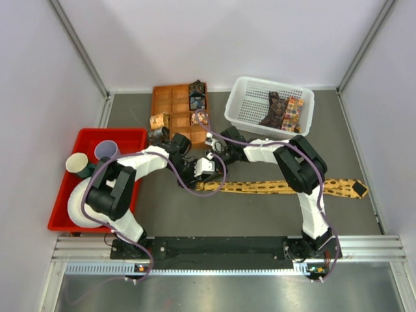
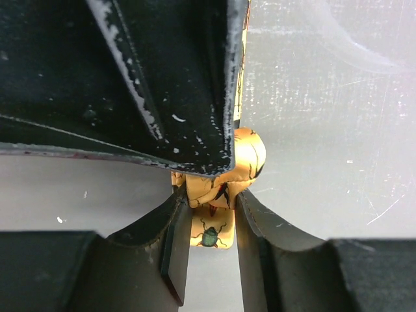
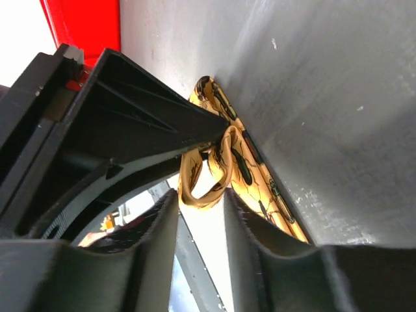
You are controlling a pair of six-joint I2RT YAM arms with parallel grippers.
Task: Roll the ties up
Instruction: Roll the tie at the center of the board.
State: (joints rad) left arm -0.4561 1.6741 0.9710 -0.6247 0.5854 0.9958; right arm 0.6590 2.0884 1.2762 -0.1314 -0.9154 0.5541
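Golden-yellow tie (image 1: 279,187) fabric forms a small roll between the jaws of the left gripper (image 2: 209,198), which are clamped on it. The right gripper (image 3: 199,194) straddles a loop of the same end; whether its jaws press the loop cannot be told. The unrolled length lies flat on the table (image 1: 227,221), running off to the right of both grippers. For a tight roll, the left gripper should hold the core firm while the right lays each turn squarely, edges aligned, strip taut.
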